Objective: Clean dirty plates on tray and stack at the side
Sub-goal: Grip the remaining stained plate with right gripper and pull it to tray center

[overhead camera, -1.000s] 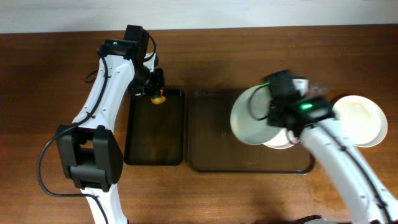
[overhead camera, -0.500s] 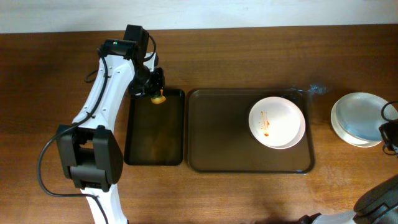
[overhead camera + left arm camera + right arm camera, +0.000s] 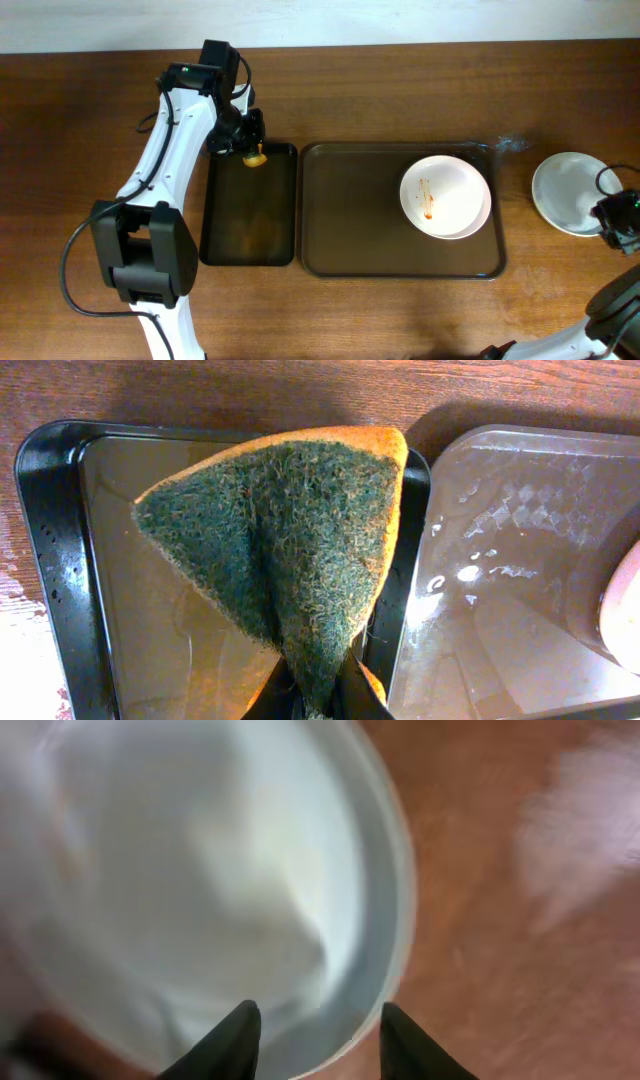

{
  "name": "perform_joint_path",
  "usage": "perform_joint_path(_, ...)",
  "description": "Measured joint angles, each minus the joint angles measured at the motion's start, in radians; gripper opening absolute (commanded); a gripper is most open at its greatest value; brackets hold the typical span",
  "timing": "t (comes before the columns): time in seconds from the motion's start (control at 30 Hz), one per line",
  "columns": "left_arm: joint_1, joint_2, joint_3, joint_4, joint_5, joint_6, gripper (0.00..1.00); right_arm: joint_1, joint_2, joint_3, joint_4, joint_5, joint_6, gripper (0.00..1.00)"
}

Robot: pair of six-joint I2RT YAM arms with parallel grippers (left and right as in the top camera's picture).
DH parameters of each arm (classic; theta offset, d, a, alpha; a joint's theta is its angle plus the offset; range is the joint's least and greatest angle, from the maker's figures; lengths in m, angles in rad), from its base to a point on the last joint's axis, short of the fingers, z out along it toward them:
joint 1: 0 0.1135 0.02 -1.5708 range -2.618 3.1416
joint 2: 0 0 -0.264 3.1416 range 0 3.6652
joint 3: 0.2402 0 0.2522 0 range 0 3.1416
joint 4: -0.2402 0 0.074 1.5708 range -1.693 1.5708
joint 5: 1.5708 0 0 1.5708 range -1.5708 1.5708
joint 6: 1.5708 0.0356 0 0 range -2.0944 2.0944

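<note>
Pincer, left: my left pincer (image 3: 311, 698) is clenched on the lower corner of a green-and-yellow scouring sponge (image 3: 290, 550). It holds the sponge over the far end of the narrow black rectangular tray (image 3: 45, 560). I judge it waits there so drips land in that tray and the sponge is ready for wiping.
Pincer, right: my right pincer (image 3: 315, 1040) is released, its 2 fingers spread with nothing gripped. This view is blurred.
Clean plates: a stack of 2 plain white round shallow plates (image 3: 568, 192) lies on the brown wooden tabletop (image 3: 60, 120), right of the wide dark brown rectangular tray (image 3: 350, 230) and clear of its rim. My right pincer hovers at the stack's right edge. I take this spot for the stacking side.
Dirty plate: a white round plate with orange-red sauce streaks (image 3: 445, 195) sits in the brown tray's right half, apparently on 1 more plate. It is well apart from both pincers, with the right one nearer.
Progress: by my judgement 2 plates are done, and the streaked one needs lifting next.
</note>
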Motion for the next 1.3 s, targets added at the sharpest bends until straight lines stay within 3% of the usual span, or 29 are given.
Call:
perform_joint_path(0.13, -0.001, 0.0, 0.0, 0.0, 0.0, 0.0, 0.0, 0.163, -0.004, 0.175, -0.178, -0.154, -0.163, 0.44)
perform_joint_path(0.23, -0.008, 0.0, 0.0, 0.002, 0.0, 0.0, 0.0, 0.354, -0.018, 0.257, -0.319, -0.123, -0.269, 0.46)
perform_joint_path(0.27, -0.018, 0.0, 0.0, 0.004, 0.0, 0.0, 0.0, 0.476, -0.016, 0.254, -0.348, -0.074, -0.301, 0.46)
perform_joint_path(0.43, -0.04, 0.0, 0.0, 0.007, 0.0, 0.0, 0.0, 0.662, -0.016, 0.123, -0.289, 0.099, -0.33, 0.47)
perform_joint_path(0.67, -0.066, 0.0, 0.0, 0.007, 0.0, 0.0, 0.0, 0.66, -0.013, -0.018, -0.154, 0.245, -0.325, 0.46)
perform_joint_path(1.07, -0.068, 0.0, 0.0, 0.023, 0.0, 0.0, 0.0, 0.659, -0.005, -0.099, -0.055, 0.241, -0.329, 0.35)
perform_joint_path(1.3, -0.069, 0.0, 0.0, 0.033, 0.0, 0.0, 0.0, 0.668, 0.019, -0.109, -0.051, 0.179, -0.328, 0.15)
